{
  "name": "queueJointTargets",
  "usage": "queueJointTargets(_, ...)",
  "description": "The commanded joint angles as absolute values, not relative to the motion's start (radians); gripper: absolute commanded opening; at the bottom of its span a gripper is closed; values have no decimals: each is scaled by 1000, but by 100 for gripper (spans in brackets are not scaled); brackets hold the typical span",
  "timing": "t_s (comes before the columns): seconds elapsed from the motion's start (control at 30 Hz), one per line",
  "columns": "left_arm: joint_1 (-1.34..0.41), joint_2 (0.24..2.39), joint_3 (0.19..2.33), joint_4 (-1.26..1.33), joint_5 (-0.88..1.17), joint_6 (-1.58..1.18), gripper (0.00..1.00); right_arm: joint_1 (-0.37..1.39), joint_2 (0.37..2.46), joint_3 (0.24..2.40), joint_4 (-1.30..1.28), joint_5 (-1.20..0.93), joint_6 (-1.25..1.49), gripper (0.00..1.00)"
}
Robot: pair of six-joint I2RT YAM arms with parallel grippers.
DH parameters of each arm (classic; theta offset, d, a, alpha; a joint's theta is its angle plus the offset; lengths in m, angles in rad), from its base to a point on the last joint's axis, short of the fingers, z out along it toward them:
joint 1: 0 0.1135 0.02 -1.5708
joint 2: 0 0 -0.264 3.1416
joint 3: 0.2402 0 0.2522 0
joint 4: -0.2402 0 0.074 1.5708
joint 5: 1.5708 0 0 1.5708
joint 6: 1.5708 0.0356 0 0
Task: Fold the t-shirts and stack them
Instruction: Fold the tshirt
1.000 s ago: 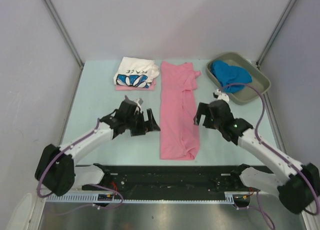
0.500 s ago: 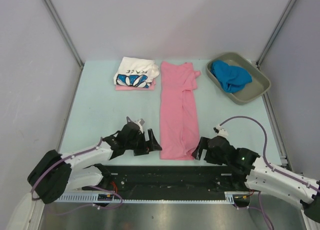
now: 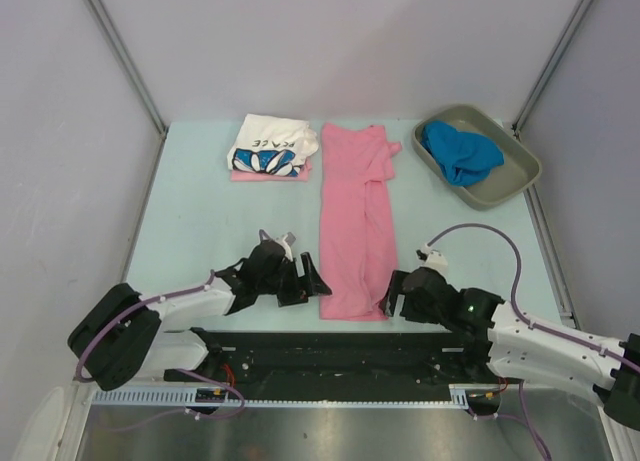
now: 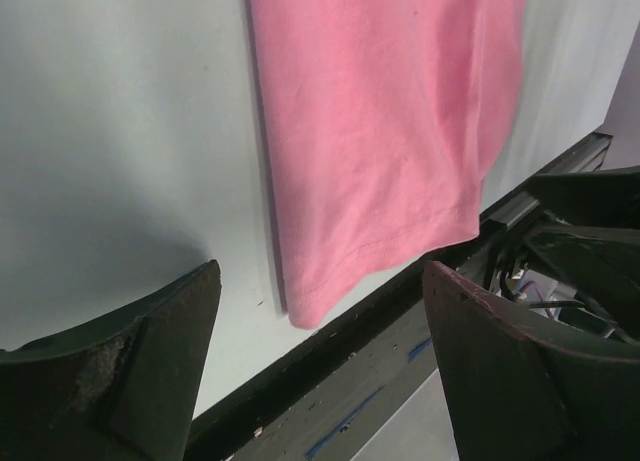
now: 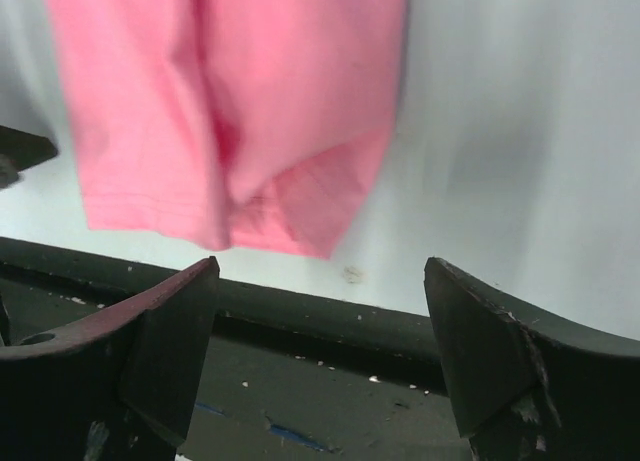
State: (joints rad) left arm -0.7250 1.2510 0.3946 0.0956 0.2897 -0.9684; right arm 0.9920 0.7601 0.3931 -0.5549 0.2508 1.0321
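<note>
My left pincer (image 3: 308, 279) and right pincer (image 3: 391, 299) (fingers apart on both) sat by the near corners of the pink shirt (image 3: 354, 221).

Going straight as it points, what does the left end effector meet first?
The left end effector likely meets the near hem corner of the pink t-shirt, framed between its open fingers; depth unclear.

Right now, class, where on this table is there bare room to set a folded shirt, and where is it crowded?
Two bare patches: the table left of the long pink shirt, between the folded stack and the left gripper; and right of that shirt, between the tray and the right gripper. Crowded: the near edge, where both open grippers flank the hem.
</note>
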Motion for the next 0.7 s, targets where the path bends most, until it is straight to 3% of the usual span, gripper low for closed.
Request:
queueJointTargets(0.0, -733, 1183, 413, -41, 242, -936, 88, 1038, 866, 580, -658, 418, 874, 87)
queueJointTargets(0.3, -733, 1175, 379, -40, 252, -934, 87, 1203, 1190, 756, -922, 644, 986, 62)
queueJointTargets(0.47, -732, 1178, 351, -14, 258, -939, 87, 1247, 1333, 773, -953, 684, 1032, 61)
queueJointTargets(0.67, -732, 1186, 348, -9, 258, -925, 88, 1258, 1350, 782, -900, 672, 1017, 62)
